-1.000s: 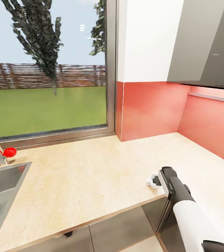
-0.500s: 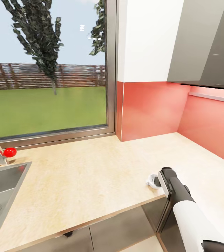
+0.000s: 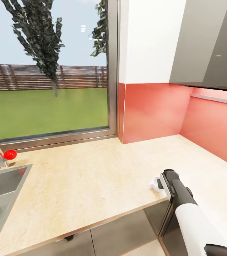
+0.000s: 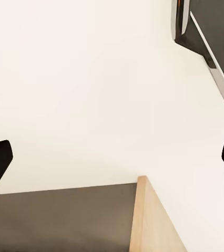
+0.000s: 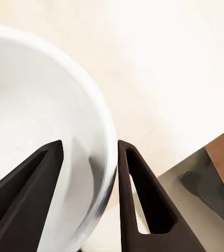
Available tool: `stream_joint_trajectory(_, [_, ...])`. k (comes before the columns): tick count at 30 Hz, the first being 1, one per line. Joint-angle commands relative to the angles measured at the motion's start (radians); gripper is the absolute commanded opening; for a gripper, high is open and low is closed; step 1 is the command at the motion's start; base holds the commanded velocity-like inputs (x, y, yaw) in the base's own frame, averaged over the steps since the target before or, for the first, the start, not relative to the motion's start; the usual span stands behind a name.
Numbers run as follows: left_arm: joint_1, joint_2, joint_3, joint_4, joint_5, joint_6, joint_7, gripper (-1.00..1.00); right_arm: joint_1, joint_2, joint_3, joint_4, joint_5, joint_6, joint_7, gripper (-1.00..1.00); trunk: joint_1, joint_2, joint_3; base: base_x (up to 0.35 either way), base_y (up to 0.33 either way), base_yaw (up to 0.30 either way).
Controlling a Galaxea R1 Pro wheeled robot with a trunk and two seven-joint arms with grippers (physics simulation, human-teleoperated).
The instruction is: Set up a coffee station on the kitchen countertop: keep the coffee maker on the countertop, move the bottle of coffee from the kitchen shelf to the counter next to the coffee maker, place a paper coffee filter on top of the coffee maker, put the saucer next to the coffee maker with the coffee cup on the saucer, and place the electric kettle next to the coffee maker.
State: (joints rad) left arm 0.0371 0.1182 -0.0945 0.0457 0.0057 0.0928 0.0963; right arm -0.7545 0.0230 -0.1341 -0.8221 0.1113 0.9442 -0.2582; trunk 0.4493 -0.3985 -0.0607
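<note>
Saucer rim pinched between my right gripper fingers, one finger inside dish, one outside. In head view saucer sits near front edge of countertop, and has crept slightly right over last second, my arm barely shifting. My guess: placing or nudging saucer, release still ahead. Coffee maker not visible here, so can't judge closeness. Left gripper jaws spread wide, empty, hanging over pale floor beside cabinet corner.
</note>
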Motion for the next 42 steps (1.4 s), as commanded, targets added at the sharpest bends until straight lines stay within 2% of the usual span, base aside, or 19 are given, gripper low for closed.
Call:
stream_joint_trajectory(1, [0.000, 0.000, -0.008, -0.001, 0.000, 0.004, 0.002, 1.00, 0.000, 0.001, -0.004, 0.012, -0.018, 0.001, 0.005, -1.00, 0.001, -0.002, -0.002, 0.000, 0.000, 0.000])
stream_joint_trajectory(23, [0.000, 0.000, -0.008, -0.001, 0.000, 0.002, 0.002, 1.00, 0.000, 0.007, -0.005, -0.008, -0.018, 0.002, 0.004, -1.00, 0.001, -0.002, -0.002, 0.000, 0.000, 0.000])
stream_joint_trajectory(26, [0.000, 0.000, -0.008, -0.001, 0.000, 0.002, 0.002, 1.00, 0.000, 0.008, -0.004, -0.055, -0.018, 0.002, 0.004, -1.00, 0.001, -0.002, -0.002, 0.000, 0.000, 0.000])
stream_joint_trajectory(30, [0.000, 0.000, -0.008, -0.001, 0.000, 0.002, 0.002, 1.00, 0.000, 0.011, 0.001, -0.175, -0.019, 0.004, 0.010, -1.00, 0.001, -0.002, -0.002, 0.000, 0.000, 0.000])
stream_joint_trajectory(32, [0.000, 0.000, -0.008, -0.001, 0.000, 0.002, 0.002, 1.00, 0.000, 0.014, 0.027, -0.256, -0.019, 0.005, 0.023, -1.00, 0.001, -0.002, -0.002, 0.000, 0.000, 0.000])
stream_joint_trajectory(37, [0.000, -0.001, -0.008, -0.001, 0.000, 0.000, 0.002, 1.00, 0.000, 0.018, 0.100, -0.378, -0.019, 0.005, 0.045, -1.00, 0.001, -0.002, -0.002, 0.000, 0.000, 0.000])
stream_joint_trajectory(42, [0.000, 0.000, -0.008, -0.002, 0.000, -0.009, 0.002, 1.00, 0.000, 0.019, 0.150, -0.472, -0.020, 0.006, 0.049, -1.00, 0.001, -0.002, -0.002, 0.000, 0.000, 0.000])
